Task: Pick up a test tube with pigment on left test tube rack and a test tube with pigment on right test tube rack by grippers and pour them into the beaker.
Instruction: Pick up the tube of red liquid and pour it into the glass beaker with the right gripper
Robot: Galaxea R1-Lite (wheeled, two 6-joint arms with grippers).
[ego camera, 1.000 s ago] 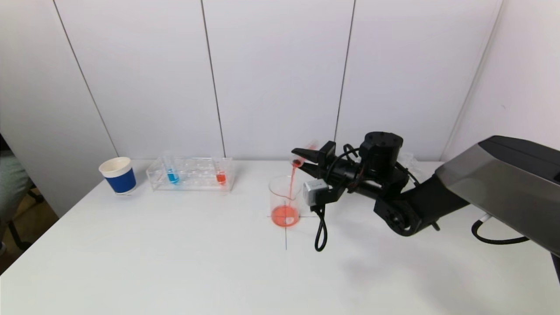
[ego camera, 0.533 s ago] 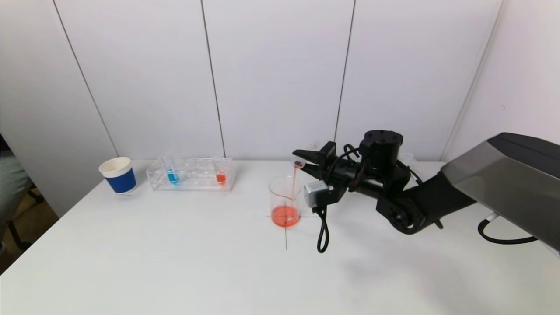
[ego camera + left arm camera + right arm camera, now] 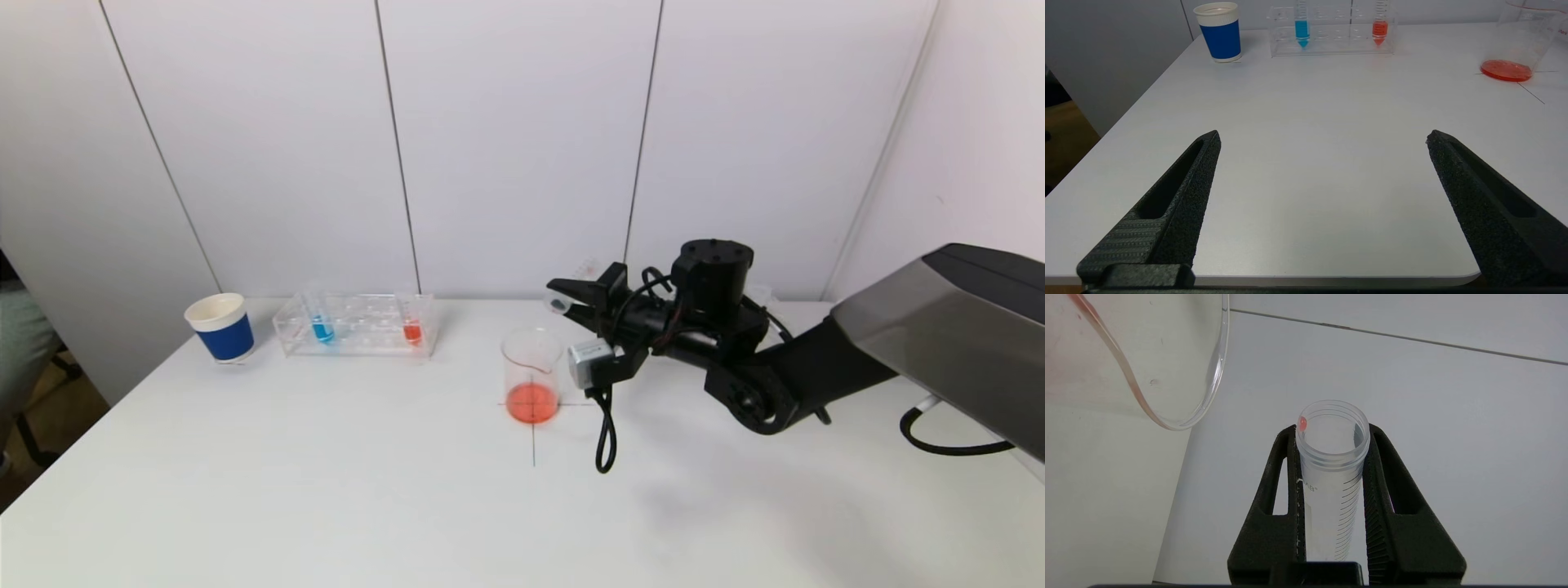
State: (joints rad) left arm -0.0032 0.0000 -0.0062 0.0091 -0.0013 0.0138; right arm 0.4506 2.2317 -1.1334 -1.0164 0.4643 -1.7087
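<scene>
My right gripper [image 3: 566, 297] is shut on a clear test tube [image 3: 1331, 469], held tipped on its side above and just right of the glass beaker [image 3: 531, 359]. The tube looks empty but for one red drop at its rim. The beaker holds red liquid at its bottom and shows in the left wrist view [image 3: 1519, 41] and in the right wrist view [image 3: 1167, 363]. The left rack [image 3: 359, 325] holds a blue-pigment tube [image 3: 322, 322] and a red-pigment tube [image 3: 412, 325]. My left gripper [image 3: 1323, 139] is open and empty over the table's near edge, out of the head view.
A blue paper cup [image 3: 220, 327] with a white rim stands left of the rack. A black cable [image 3: 604, 429] hangs from the right wrist onto the table beside the beaker. The right test tube rack is mostly hidden behind my right arm.
The red stream from the tube into the beaker has stopped. The tube has emptied. The right arm has shifted slightly to the right.
</scene>
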